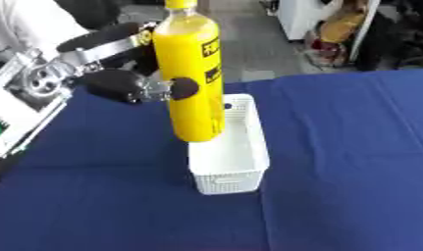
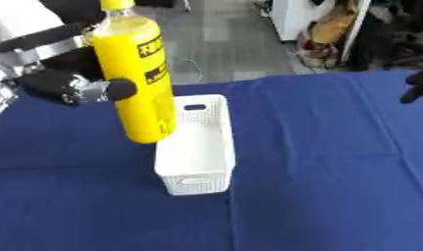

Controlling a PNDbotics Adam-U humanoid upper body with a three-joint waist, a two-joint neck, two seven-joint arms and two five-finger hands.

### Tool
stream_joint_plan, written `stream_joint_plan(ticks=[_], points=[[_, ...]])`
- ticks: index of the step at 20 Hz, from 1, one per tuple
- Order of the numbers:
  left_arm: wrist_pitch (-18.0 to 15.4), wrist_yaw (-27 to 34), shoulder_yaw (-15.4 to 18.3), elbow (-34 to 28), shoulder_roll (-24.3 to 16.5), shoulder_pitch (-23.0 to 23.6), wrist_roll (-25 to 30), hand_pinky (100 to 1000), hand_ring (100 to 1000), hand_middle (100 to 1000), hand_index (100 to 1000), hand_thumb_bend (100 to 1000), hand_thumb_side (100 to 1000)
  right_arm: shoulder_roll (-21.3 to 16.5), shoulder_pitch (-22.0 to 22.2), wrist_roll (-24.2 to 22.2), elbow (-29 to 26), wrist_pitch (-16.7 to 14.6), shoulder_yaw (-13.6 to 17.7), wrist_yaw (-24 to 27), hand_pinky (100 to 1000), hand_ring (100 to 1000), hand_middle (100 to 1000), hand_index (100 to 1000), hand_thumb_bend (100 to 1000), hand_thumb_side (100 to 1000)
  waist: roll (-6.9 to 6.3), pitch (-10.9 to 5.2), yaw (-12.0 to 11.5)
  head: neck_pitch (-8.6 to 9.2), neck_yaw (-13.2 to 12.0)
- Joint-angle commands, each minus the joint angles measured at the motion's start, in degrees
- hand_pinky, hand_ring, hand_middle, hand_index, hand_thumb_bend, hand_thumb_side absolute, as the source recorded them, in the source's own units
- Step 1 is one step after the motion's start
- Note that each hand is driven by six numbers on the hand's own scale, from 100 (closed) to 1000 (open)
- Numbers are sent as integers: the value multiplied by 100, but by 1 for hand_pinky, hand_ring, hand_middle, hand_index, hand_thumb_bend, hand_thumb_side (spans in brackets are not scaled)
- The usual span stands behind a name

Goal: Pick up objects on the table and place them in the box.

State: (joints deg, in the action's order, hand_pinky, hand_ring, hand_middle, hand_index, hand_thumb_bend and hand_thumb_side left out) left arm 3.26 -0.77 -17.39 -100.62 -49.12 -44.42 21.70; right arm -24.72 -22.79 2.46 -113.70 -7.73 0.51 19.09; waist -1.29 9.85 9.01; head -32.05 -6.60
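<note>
Blue-cloth tabletop (image 1: 352, 162) fills most of the view, running askew w/ grey floor beyond its far edge. Left arm comes in from the upper left, black and silver, and the left hand (image 1: 120, 83) is clenched round the yellow bottle (image 1: 193, 83), fingers behind it and thumb (image 1: 182, 88) wrapped across the front. Bottle's big, upright w/ a slight tilt, yellow cap at top, black label marks on its right side. It's held up in the air, its base over the near-left part of the white box (image 1: 230, 171), well above the rim. Box is a slotted white basket, long side running near-to-far, sitting approx. mid-tabletop, nothing seen inside it. Right hand (image 2: 418, 87) just peeks in at the far right edge in the right eye view, dark fingers only, can't tell open or curled
</note>
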Motion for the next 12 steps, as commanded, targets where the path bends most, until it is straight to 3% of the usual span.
stream_joint_plan(ticks=[1, 12], points=[[-82, -94, -59, 141, 38, -176, 43, 100, 100, 100, 232, 219, 754, -100, -113, -18, -89, -3, 23, 21, 451, 557, 552, 884, 108, 909, 3, -117, 20, 12, -45], [-614, -815, -265, 705, 249, -307, -250, 100, 100, 100, 243, 222, 757, -17, -213, -38, -89, -25, 9, 57, 451, 557, 553, 883, 104, 910, -14, -78, 126, 28, -55]])
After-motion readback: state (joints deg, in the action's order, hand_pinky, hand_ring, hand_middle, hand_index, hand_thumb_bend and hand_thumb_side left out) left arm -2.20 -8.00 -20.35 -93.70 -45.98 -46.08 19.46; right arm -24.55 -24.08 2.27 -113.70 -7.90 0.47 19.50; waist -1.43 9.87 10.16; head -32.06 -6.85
